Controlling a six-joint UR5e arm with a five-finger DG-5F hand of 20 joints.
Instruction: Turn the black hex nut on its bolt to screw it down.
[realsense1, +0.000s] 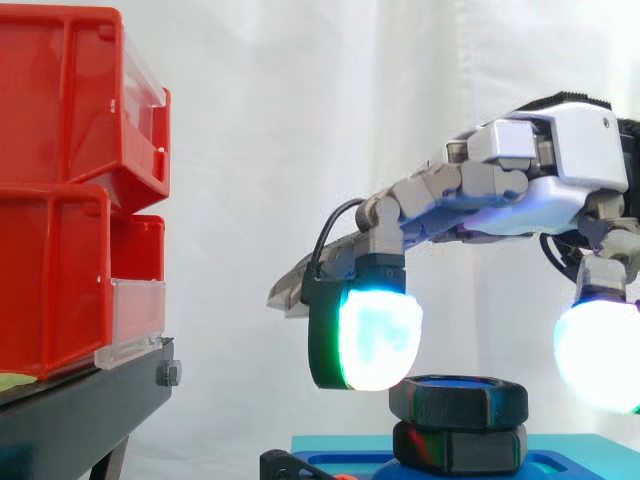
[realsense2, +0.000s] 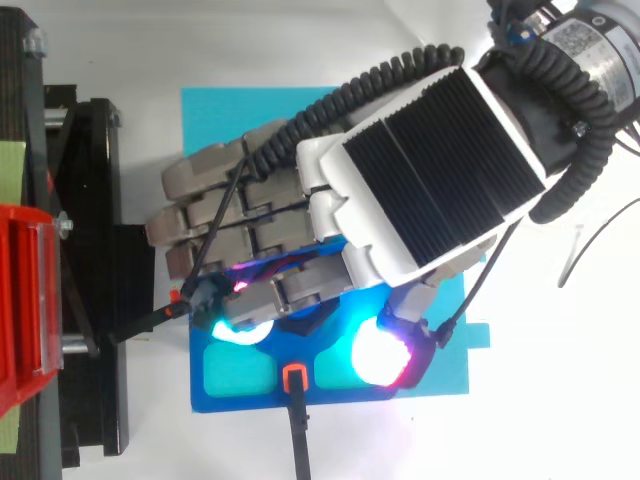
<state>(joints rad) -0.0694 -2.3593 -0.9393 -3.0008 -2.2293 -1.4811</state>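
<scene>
Nut check: black hex nut (realsense1: 458, 400) sits on the blue base (realsense2: 330, 393), directly under your hand (realsense1: 560, 150); fingers (realsense1: 378, 335) spread open either side of it, gripping nothing

Hand (realsense2: 430, 170) above blue fixture (realsense2: 345, 394)

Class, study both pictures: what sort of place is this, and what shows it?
Probably a robotics lab test bench: a white curtain backdrop, stacked red plastic bins on a black stand, and a robot hand over a black hex nut.
</scene>
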